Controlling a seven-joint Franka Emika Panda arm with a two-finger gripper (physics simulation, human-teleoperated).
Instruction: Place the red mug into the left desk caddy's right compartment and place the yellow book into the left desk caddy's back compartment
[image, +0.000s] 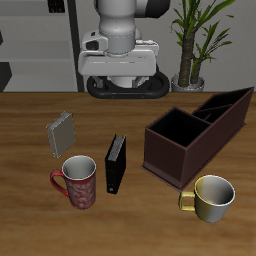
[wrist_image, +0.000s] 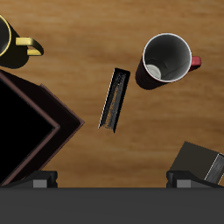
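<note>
Above the table's back edge, the gripper (image: 122, 88) hangs high, pointing straight down, fingers (wrist_image: 40, 181) spread apart and holding nothing. Below it, a black book (image: 116, 162) stands on edge, long axis running front to back. Nearer the front edge, the red mug (image: 78, 181) sits upright beside it. The yellow book (image: 62, 134) stands tilted farther back. The left desk caddy (image: 197, 133), empty, lies well apart from both, a yellow-cream mug (image: 211, 197) just before it.

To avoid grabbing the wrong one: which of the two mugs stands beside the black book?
The red mug, speckled with a red handle. The yellow-cream mug stands apart, in front of the desk caddy.
</note>
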